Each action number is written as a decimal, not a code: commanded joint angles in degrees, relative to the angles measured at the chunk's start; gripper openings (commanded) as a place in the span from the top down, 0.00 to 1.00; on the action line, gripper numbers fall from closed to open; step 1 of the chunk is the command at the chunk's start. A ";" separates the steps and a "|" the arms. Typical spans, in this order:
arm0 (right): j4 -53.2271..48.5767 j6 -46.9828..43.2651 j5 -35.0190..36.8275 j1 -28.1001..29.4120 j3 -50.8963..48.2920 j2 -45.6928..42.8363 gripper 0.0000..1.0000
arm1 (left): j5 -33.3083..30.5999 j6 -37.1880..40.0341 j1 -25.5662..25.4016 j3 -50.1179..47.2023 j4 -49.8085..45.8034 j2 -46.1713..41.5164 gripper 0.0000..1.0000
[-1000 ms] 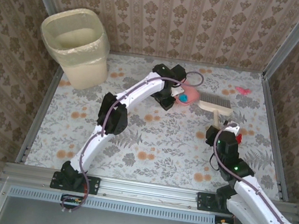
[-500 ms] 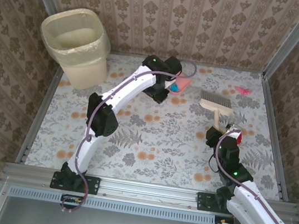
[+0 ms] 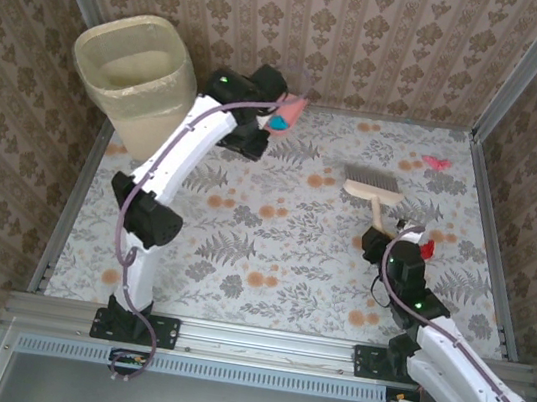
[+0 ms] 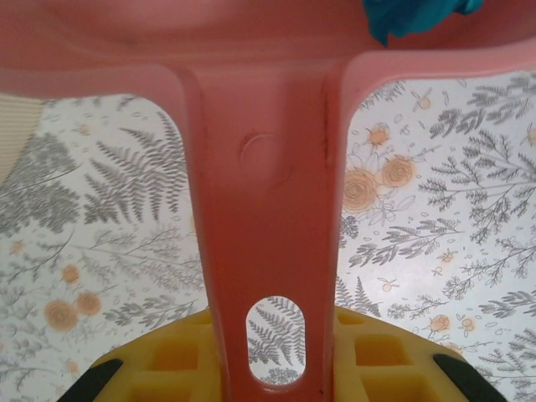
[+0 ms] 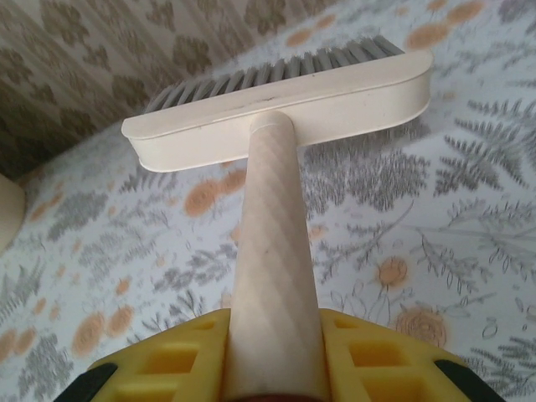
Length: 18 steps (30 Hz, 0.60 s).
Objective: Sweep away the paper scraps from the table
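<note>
My left gripper (image 3: 264,122) is shut on the handle of the pink dustpan (image 3: 287,120), held above the back of the table (image 3: 270,257), right of the bin. A blue paper scrap (image 3: 279,122) lies in the pan. In the left wrist view the yellow pads of my left gripper (image 4: 272,368) clamp the dustpan handle (image 4: 266,243), and the blue scrap (image 4: 412,17) shows at the top. My right gripper (image 3: 384,241) is shut on the cream brush (image 3: 370,185) at mid right. A pink scrap (image 3: 436,162) lies at the far right, a red scrap (image 3: 428,249) beside my right wrist. In the right wrist view, my gripper (image 5: 272,360) pinches the brush handle (image 5: 272,251).
A cream bin (image 3: 140,81) with a liner stands at the back left corner, close to the dustpan. Patterned walls and metal frame rails close in the table on three sides.
My left arm has carried the dustpan with the blue scrap left and back, from mid table towards the bin. My right arm has shifted the brush slightly left.
</note>
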 commanded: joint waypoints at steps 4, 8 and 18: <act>4.62 -1.34 -5.49 0.77 4.47 6.91 1.00 | 4.20 -2.62 7.17 8.53 -5.95 -2.97 1.00; 4.79 -2.58 -7.34 1.79 6.24 10.83 1.00 | 10.95 -4.10 14.03 9.01 -3.61 -5.32 1.00; 4.28 -6.40 -7.43 6.15 9.62 16.71 1.00 | 27.13 -9.22 28.13 13.31 2.72 -6.04 1.00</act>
